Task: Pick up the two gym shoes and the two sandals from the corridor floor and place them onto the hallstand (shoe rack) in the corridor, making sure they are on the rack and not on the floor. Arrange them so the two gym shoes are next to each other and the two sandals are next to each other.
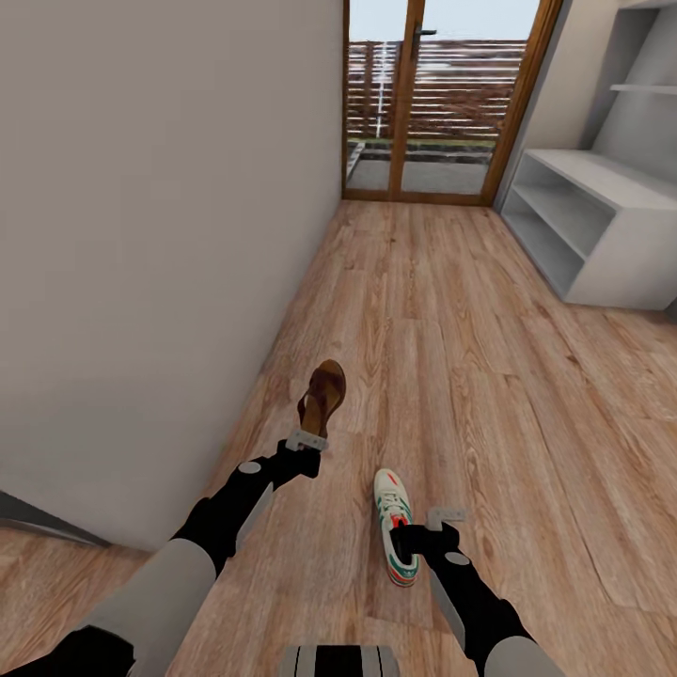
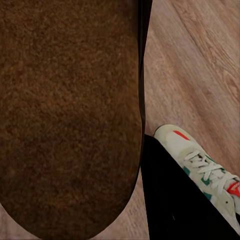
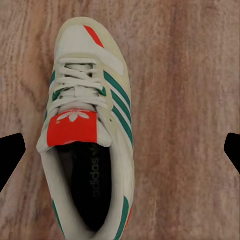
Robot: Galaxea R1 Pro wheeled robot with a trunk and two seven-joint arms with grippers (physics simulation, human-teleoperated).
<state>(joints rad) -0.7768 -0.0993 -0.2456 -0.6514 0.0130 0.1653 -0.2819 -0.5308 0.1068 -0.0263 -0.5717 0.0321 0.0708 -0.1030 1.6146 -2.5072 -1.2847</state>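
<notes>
My left gripper (image 1: 307,438) is shut on a dark brown sandal (image 1: 323,395) and holds it up off the corridor floor (image 1: 470,357), near the left wall. In the left wrist view the sandal's brown sole (image 2: 70,115) sits right in front of the camera. One white gym shoe (image 1: 395,538) with green stripes and a red-orange tongue lies on the floor, toe pointing away from me. My right gripper (image 1: 423,531) hovers over it, open, with its black fingertips (image 3: 11,156) wide apart on either side of the gym shoe (image 3: 90,145). The hallstand (image 1: 602,221) stands at the far right.
A plain wall (image 1: 160,235) runs close along my left. A glass door with a wooden frame (image 1: 437,103) closes the corridor's far end. Open plank floor stretches between me and the white-grey rack, whose upper shelves (image 1: 644,89) rise against the right wall.
</notes>
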